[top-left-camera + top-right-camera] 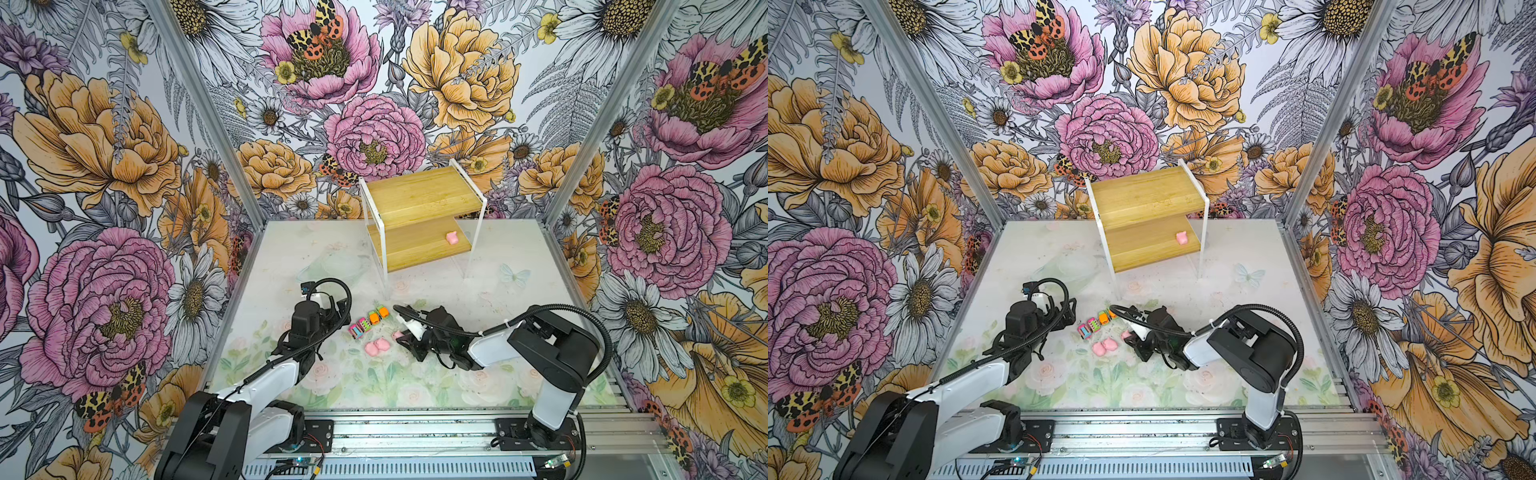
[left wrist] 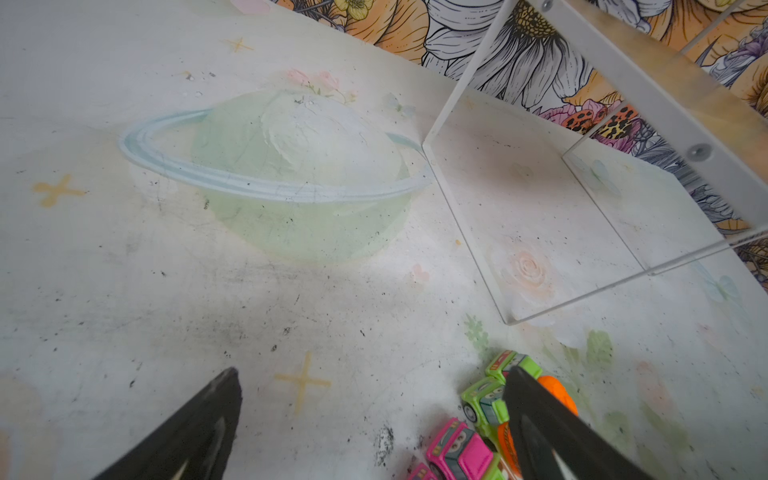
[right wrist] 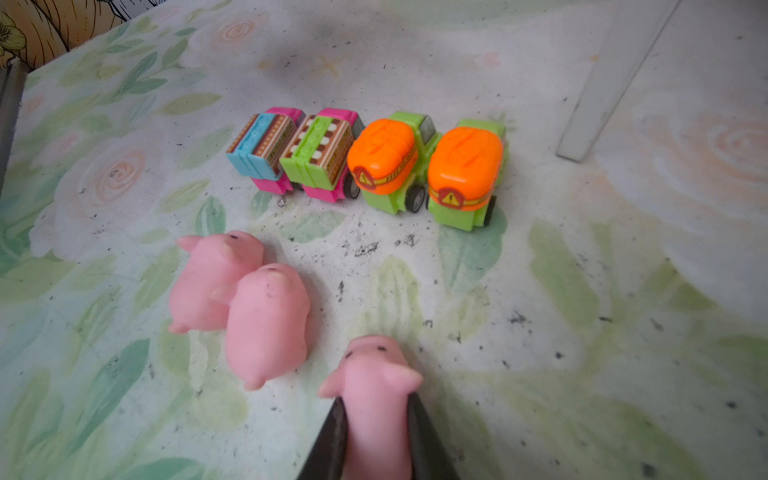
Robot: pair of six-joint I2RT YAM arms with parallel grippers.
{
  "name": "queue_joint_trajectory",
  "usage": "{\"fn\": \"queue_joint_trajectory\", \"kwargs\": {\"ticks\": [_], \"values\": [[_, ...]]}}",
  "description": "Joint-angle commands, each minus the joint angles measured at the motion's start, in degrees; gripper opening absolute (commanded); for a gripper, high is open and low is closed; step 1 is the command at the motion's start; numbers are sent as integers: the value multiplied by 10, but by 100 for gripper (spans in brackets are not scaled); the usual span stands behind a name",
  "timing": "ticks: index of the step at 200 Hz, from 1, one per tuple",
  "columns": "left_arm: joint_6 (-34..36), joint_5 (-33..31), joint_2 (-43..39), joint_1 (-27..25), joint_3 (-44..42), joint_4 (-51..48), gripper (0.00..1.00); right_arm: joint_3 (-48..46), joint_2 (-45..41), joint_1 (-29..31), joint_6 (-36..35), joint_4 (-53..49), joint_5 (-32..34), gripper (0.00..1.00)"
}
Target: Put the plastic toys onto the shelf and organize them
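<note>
Pink soft-plastic pig (image 3: 370,374) in front of two-tier bamboo shelf (image 1: 419,195), clamped behind head in black right gripper (image 3: 376,411). Risks: squashy body slips free during lift to shelf; swing knocks two loose pink pigs (image 3: 266,320) or row of four toy cars (image 3: 382,153). Black left gripper (image 2: 372,374) spread wide, empty, beside cars in front of shelf.

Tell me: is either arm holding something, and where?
The right end effector pinches a pink pig by its flanks; the left end effector is open, holding nothing.
</note>
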Motion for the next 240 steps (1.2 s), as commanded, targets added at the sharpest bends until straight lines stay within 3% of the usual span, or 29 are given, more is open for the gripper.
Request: {"fn": "queue_joint_trajectory", "kwargs": {"ticks": [1,41,74,126,161,240], "values": [[-3,7,4,6,14,-3,99,-7,-8,-4,2,2,-9,20],[-2,8,4,5,13,-3,99,-15,-42,-7,18,-5,-16,18],[-1,11,6,5,15,-3,99,-28,-127,-59,45,-14,-1,19],[3,16,16,5,20,-5,99,14,-251,-154,58,-96,75,19],[3,17,12,5,19,-4,99,74,-240,-201,69,-117,95,19],[1,14,5,4,14,-1,99,190,-162,-209,98,-138,143,21]]}}
